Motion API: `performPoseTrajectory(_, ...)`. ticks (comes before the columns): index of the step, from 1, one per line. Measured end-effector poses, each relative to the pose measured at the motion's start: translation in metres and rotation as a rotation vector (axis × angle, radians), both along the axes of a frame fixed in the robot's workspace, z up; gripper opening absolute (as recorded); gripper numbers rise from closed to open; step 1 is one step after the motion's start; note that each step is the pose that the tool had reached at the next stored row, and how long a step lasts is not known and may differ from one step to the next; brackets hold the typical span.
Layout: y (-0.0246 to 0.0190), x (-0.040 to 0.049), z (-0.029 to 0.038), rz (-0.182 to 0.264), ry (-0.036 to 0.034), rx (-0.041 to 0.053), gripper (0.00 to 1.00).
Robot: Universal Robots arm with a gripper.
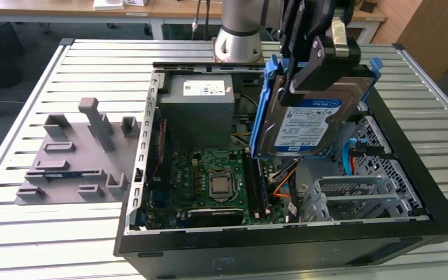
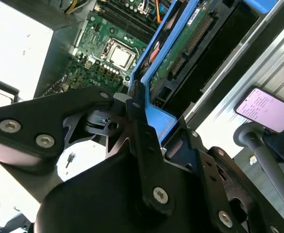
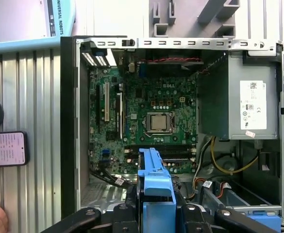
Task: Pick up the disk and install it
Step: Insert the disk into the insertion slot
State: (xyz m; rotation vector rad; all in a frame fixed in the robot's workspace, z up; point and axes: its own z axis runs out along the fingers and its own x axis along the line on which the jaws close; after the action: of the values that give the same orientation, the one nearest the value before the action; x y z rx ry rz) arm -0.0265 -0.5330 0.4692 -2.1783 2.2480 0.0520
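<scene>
Exterior view, claw (image 1: pixel 318 74) clamping disk (image 1: pixel 310 125), above open computer case (image 1: pixel 286 248)

You see the disk (image 1: pixel 308 129) silver, its label (image 1: pixel 317 112) blue and white, its rails (image 1: pixel 270 99) blue; the tool (image 1: pixel 316 69) black; the circuit board (image 1: pixel 208 175) green; the power supply (image 1: pixel 196 116) grey; the surface (image 1: pixel 68 233) pale and ribbed.

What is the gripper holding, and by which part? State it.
The gripper is shut on the disk, clamped across its upper end at the blue carrier, and holds it tilted above the open case.
</scene>
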Motion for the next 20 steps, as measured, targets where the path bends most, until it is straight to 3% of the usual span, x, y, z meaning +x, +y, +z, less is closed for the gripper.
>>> performPoseTrajectory(3, 0.0, 0.007, -0.0003, 0.0, 0.0, 0.0001, 0.36)
performPoseTrajectory(8, -0.0013, 0.0082, -0.0015, 0.0, 0.0, 0.0001, 0.36)
performPoseTrajectory(17, -0.0135, 0.0082, -0.003, 0.0, -0.0002, -0.0082, 0.36)
performPoseTrajectory(20, -0.0156, 0.0084, -0.0037, 0.0, -0.0004, -0.0083, 0.36)
